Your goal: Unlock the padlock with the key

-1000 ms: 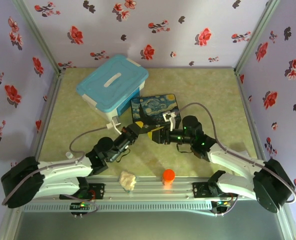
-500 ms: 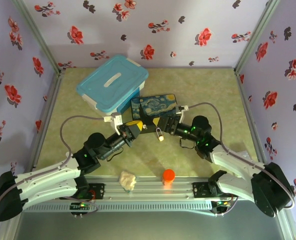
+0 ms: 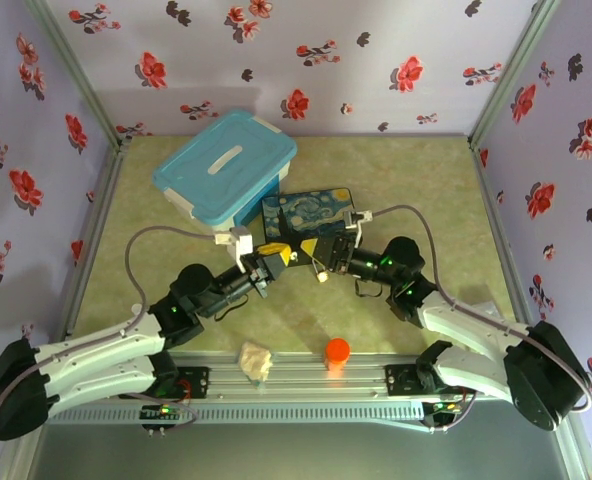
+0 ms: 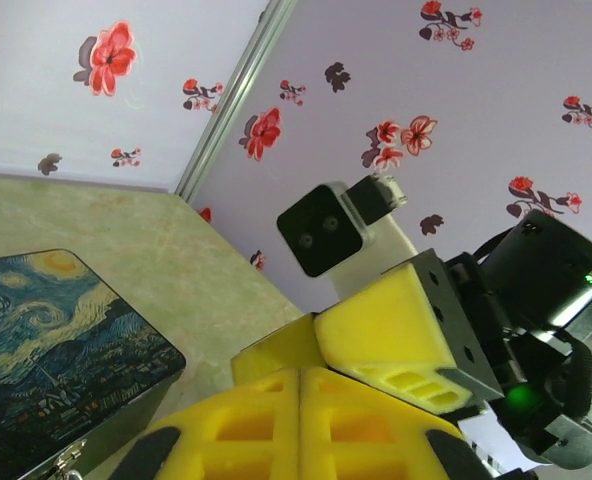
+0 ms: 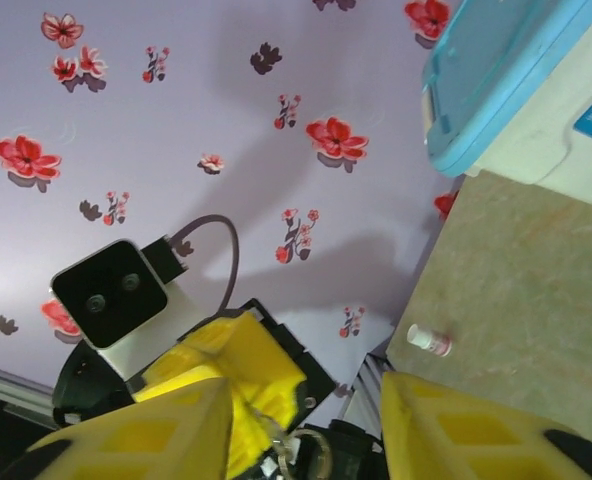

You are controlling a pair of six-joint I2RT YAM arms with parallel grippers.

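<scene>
Both arms reach forward and bend inward, bringing the left gripper and right gripper tip to tip, almost touching. The left's yellow fingers are pressed together along one seam. The right's fingers stand well apart, with the left's tips just ahead between them.

Padlock: tiny, brass body, silver shackle, near table centre; pose unclear.

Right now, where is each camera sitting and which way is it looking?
Top external: above and behind, looking down on the table; both arms show, left gripper near right gripper.
Left wrist: on the left arm, facing the right gripper; own yellow fingers at the bottom.
Right wrist: on the right arm, facing the left gripper; own yellow fingers at the bottom.
Shared: top and left wrist both see the Starry Night box.
</scene>
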